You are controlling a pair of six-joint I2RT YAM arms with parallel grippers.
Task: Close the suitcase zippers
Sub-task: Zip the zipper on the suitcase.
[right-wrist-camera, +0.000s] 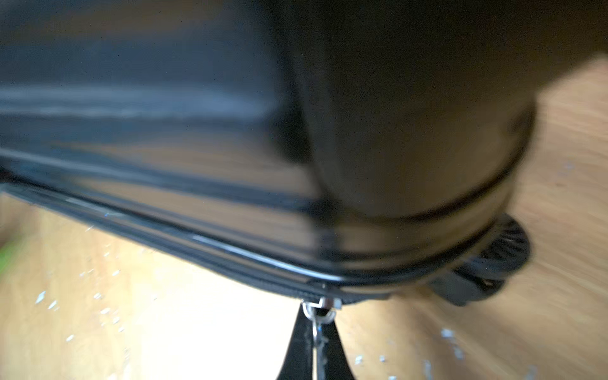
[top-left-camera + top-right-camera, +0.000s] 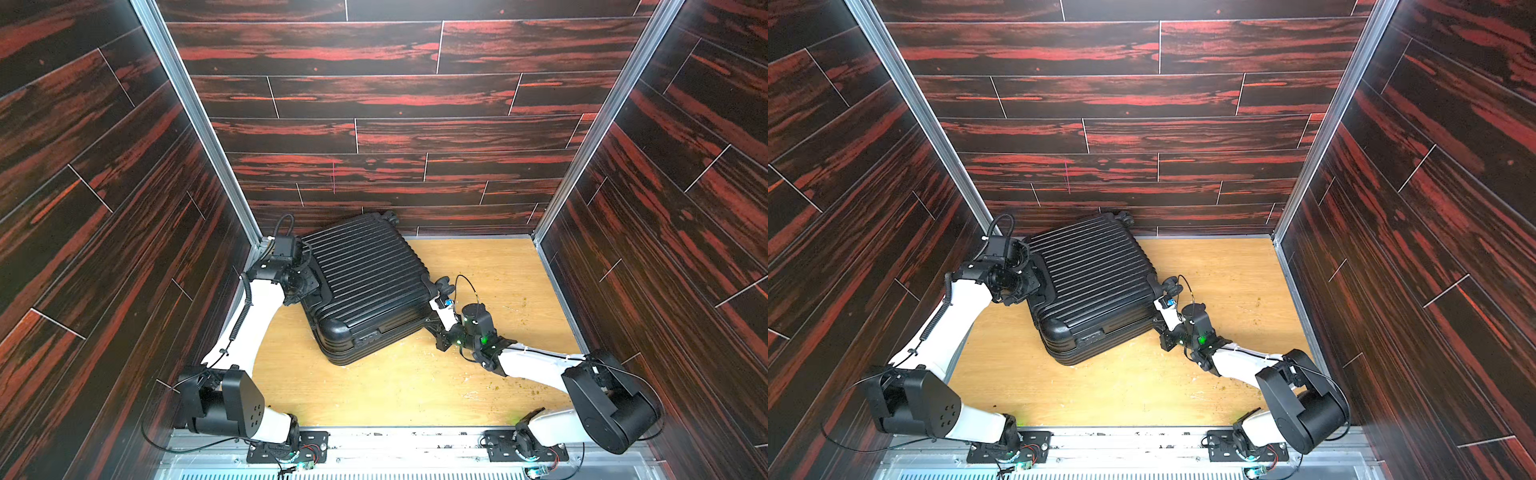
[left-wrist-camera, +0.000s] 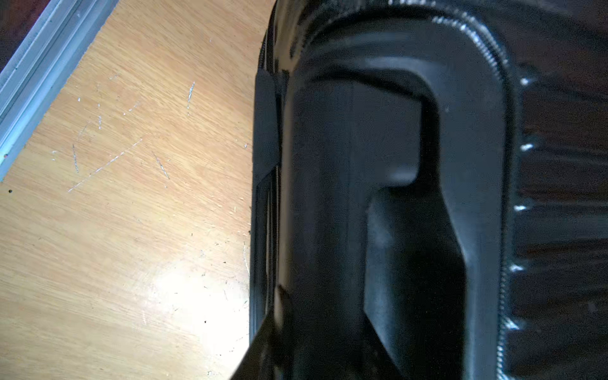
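Right gripper (image 1: 317,329) is pinched tight on the zipper pull (image 1: 321,307). It might slip off rounding the suitcase (image 2: 365,282) corner. Left gripper (image 2: 311,286): can't tell.

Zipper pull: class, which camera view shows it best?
Right wrist view: the silver zipper pull hangs from the suitcase seam, pinched by the right gripper. In both top views it is too small to see; the left wrist view shows no pull.

walls (image 2: 395,95): dark red-black wood planks | floor (image 2: 415,386): scratched light wood
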